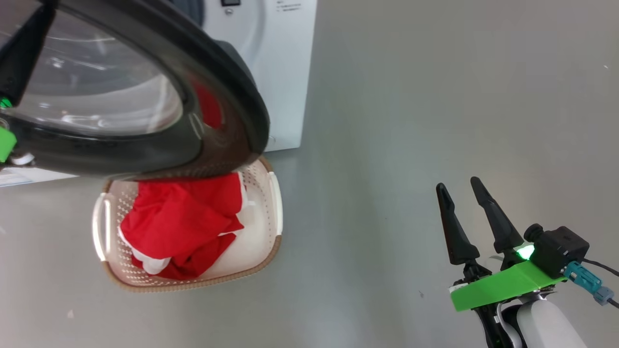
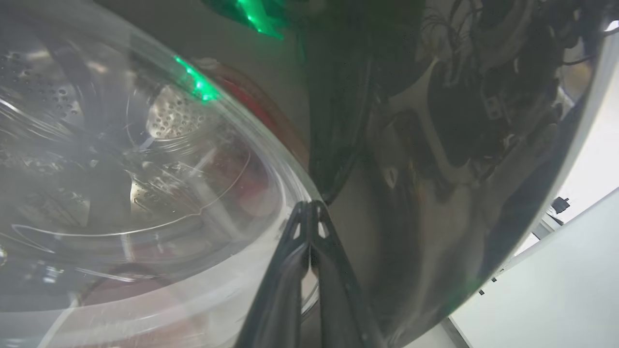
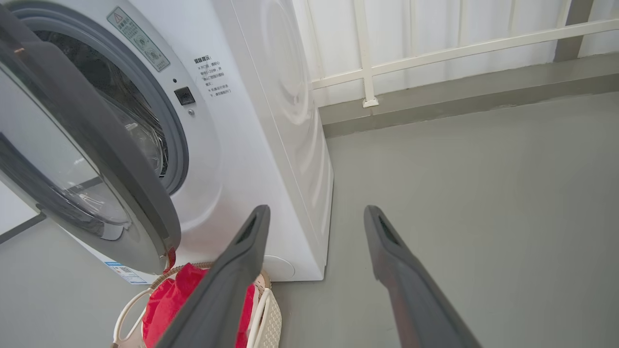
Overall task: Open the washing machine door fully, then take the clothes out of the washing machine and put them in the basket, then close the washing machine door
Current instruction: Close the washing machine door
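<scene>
Two of the three task stages appear complete, and one is outstanding. The washing machine door (image 1: 159,92) stands partly open, swung out from the front of the washing machine (image 1: 285,72) and not latched. The clothes (image 1: 184,222), a red bundle with white parts, lie inside the basket (image 1: 193,286), which stands on the grey floor (image 1: 411,145) just in front of the washing machine, partly beneath the swung-out door. In the right wrist view the mouth of the drum (image 3: 121,106) is dark, with no garment visible at the opening. The deeper interior is not resolved, so an empty drum is a judgement, not a confirmed condition. A red tint in the door's rim and glass may be a reflection of the bundle. The left gripper (image 2: 309,205) has its fingers pressed together with nothing between them, and their tips rest against the door's face where the glass bowl meets the black rim. This contact is consistent with pushing the door towards the washing machine. The right gripper (image 1: 457,183) hangs over bare floor, well apart from the washing machine on the robot's right, with its fingers spread and empty. Remaining work, as judged here: swing the door fully shut against the gasket (image 3: 171,125).
</scene>
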Tool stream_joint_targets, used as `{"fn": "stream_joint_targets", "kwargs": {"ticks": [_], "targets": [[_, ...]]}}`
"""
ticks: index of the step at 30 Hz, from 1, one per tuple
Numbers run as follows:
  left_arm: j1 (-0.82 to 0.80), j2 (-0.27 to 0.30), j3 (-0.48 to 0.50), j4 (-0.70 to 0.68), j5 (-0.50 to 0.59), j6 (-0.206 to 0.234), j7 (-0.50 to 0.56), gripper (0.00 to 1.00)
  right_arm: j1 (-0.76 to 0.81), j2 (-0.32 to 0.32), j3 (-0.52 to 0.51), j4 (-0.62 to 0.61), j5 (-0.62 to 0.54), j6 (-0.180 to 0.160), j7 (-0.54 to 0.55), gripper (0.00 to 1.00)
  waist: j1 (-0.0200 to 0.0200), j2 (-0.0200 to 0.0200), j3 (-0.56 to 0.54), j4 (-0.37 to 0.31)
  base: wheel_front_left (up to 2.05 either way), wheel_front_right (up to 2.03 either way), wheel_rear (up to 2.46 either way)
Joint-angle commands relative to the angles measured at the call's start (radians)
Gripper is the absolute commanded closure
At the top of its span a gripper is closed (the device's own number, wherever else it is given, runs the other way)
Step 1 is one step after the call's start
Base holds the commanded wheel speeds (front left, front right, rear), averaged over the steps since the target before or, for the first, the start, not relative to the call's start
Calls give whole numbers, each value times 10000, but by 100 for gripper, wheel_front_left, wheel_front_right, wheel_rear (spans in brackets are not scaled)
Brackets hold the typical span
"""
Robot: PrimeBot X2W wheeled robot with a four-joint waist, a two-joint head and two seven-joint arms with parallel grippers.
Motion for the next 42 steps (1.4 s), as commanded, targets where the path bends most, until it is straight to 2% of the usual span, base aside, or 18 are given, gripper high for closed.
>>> {"fn": "stream_joint_targets", "kwargs": {"ticks": [1,13,21,22,23,24,29,32,36,42], "targets": [[-461,599,286,-70,70,-69,-204,100,-189,-39,223,-250,46,48,-63,0,0,-1,173,-235,0,0,0],[374,888,-810,-15,-513,-69,-1249,100,100,-39,137,-94,-257,48,-63,0,0,-1,-537,114,0,0,0],[1622,759,-1262,-326,-684,-69,-2250,100,420,-39,64,73,-635,48,-63,0,0,-1,-1132,616,0,0,0],[1808,739,-1301,-355,-708,-69,-2422,93,471,-39,56,87,-683,48,-63,0,0,-1,-1212,683,0,0,0],[2005,722,-1335,-394,-741,-69,-2589,77,521,-39,54,101,-729,48,-63,0,0,-1,-1287,741,0,0,0],[2206,712,-1354,-421,-765,-69,-2773,67,569,-39,41,115,-773,48,-63,0,0,-1,-1356,803,0,0,0],[3240,660,-1373,-617,-872,-69,-3589,47,794,-39,-50,150,-954,48,-63,0,0,-1,-1638,1080,0,0,0],[3870,533,-1312,-664,-910,-69,-3866,24,934,-39,-132,178,-1015,48,-63,0,0,-1,-1819,1229,0,0,0],[4755,362,-1224,-605,-698,-69,-4043,0,1130,-39,-224,198,-1066,48,-63,0,0,-1,-2040,1378,0,0,0],[5936,-146,-515,-225,-265,-69,-4101,0,1415,-39,-299,226,-1174,48,-63,0,0,-1,-2311,1440,0,0,0]]}}
